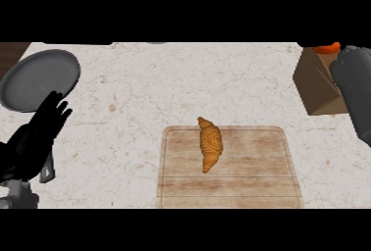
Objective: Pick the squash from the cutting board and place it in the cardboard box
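Squash (328, 47) by cardboard box (316, 88), long axis hidden

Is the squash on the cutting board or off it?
Off it. Only a croissant lies on the cutting board; the orange squash shows at the far edge of the cardboard box. Whether it is inside, cannot tell.

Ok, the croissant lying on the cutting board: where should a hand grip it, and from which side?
Probably its thick middle, from above, thumb and fingers across the width: the croissant lies flat on the cutting board, long axis near-to-far, ends tapering.
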Available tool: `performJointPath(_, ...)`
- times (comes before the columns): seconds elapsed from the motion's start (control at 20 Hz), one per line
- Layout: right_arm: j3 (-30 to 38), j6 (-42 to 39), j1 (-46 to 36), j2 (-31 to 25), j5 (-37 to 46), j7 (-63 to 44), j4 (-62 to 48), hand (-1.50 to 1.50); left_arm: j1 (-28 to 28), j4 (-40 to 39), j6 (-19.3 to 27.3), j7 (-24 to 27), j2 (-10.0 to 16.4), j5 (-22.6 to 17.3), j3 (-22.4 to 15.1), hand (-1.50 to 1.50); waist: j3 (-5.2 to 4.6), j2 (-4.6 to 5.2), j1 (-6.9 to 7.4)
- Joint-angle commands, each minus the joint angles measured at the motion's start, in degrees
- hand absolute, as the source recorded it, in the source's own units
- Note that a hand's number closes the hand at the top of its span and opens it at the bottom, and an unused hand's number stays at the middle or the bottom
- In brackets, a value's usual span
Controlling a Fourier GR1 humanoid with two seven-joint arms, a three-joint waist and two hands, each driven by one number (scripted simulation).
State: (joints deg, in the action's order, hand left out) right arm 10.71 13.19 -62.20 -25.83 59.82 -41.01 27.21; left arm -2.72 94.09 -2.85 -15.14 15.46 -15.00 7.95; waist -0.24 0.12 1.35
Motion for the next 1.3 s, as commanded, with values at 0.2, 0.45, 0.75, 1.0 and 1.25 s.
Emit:
performJointPath(0.2,2.3,3.6,6.5,2.8,-4.4,8.2,0.3,-1.5,-0.7,-1.4,-0.4,0.5,-0.8,0.7,0.3,0.0,0.27,0.11,-0.68)
performJointPath(0.45,7.6,15.9,6.4,1.2,-8.5,12.2,5.6,-1.5,2.8,1.2,-3.1,-0.3,1.3,-2.3,2.6,0.0,0.34,0.08,-0.04)
performJointPath(0.75,12.7,25.1,9.2,3.5,-15.1,14.4,15.5,-1.5,3.6,2.5,-0.9,-0.1,-0.7,0.0,1.1,0.0,0.28,-0.41,-1.44)
performJointPath(1.0,15.3,21.4,19.6,1.8,-21.5,15.0,27.4,-1.5,3.5,1.3,-0.4,0.4,-1.4,1.6,0.7,0.0,0.24,-0.48,-2.23)
performJointPath(1.25,16.1,16.8,31.2,3.0,-27.2,13.3,45.2,-1.5,2.2,0.6,-1.2,-0.9,-0.4,-0.4,2.9,0.0,0.22,-0.54,-2.57)
